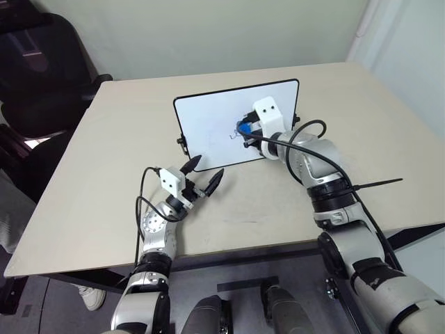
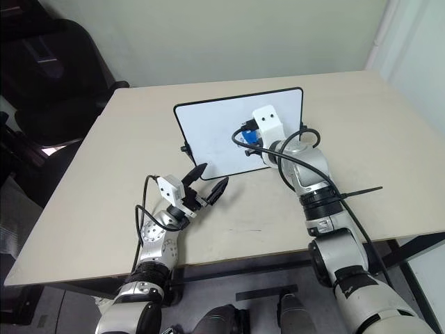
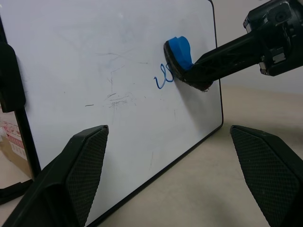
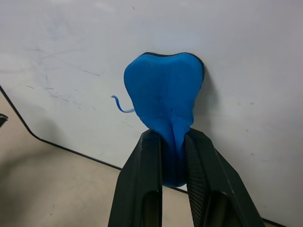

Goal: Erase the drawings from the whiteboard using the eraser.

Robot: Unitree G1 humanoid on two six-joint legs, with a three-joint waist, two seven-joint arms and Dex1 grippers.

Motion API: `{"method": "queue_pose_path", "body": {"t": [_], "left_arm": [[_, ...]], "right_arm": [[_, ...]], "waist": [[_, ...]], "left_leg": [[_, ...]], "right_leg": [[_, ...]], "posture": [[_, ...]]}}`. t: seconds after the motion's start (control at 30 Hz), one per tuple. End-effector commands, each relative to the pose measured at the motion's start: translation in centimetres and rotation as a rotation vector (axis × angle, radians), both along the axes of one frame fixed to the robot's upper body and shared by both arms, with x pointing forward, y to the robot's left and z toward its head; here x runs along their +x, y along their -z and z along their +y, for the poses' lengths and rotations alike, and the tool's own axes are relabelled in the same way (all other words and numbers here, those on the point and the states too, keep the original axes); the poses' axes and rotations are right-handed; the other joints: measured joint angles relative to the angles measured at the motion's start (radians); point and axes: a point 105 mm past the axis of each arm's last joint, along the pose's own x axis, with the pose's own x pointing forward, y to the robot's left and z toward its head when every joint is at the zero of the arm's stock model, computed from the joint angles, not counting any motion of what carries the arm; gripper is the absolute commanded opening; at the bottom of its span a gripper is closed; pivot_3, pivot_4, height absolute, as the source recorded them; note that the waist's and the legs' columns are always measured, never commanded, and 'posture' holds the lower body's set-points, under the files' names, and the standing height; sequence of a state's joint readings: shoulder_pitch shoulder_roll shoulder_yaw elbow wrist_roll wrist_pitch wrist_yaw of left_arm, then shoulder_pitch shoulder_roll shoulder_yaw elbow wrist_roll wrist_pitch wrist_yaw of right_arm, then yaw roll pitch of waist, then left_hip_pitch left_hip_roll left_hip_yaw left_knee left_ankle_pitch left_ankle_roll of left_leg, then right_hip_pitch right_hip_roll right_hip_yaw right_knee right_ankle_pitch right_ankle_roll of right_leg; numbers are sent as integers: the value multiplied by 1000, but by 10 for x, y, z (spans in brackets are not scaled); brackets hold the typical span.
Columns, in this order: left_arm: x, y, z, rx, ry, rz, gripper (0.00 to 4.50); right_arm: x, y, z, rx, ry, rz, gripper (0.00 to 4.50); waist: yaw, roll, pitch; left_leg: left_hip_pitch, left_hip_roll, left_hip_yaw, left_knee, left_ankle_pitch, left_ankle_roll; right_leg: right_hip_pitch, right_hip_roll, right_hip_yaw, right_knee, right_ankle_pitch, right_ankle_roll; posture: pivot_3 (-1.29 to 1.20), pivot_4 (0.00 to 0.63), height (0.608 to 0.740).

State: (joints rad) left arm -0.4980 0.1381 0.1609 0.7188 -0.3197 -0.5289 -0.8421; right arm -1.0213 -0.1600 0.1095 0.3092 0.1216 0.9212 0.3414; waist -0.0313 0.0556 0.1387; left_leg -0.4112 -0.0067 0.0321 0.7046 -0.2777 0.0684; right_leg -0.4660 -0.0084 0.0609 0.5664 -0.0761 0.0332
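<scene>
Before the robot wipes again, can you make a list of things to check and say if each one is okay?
1. Eraser pinched firmly in the right gripper: ok.
2. Eraser pressed flat on the whiteboard: ok, as the left wrist view shows it.
3. Blue drawings all gone: not ok, a squiggle is left beside the eraser.
4. Left gripper clear of the wiping path: ok, open and in front of the board.
5. Board steady enough to be pushed on: cannot tell, it stands upright on the table.
</scene>
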Motion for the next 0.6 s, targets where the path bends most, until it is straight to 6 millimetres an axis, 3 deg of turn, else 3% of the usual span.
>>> {"method": "queue_pose_path", "body": {"t": [0.03,0.27,0.5,0.6], "left_arm": [[-1,9,-4,-30,-2,30,4500],[0,9,-5,-30,-3,28,4500],[3,7,-6,-30,-2,27,4500],[3,7,-6,-30,-4,26,4500]], "right_arm": [[-1,-15,11,-12,-32,-82,393],[-6,12,16,-66,-54,-27,393],[-12,2,28,-56,-116,-57,393],[-6,-3,22,-57,-74,-70,393]], "waist": [[0,0,0],[0,0,0],[5,0,0],[6,0,0]], "left_leg": [[0,0,0,0,0,0],[0,0,0,1,0,0],[0,0,0,2,0,0],[0,0,0,2,0,0]], "right_leg": [[0,0,0,1,0,0],[0,0,0,2,0,0],[0,0,0,3,-1,0],[0,0,0,4,-1,0]], "posture": [[0,150,726],[0,150,726],[0,150,726],[0,150,726]]}}
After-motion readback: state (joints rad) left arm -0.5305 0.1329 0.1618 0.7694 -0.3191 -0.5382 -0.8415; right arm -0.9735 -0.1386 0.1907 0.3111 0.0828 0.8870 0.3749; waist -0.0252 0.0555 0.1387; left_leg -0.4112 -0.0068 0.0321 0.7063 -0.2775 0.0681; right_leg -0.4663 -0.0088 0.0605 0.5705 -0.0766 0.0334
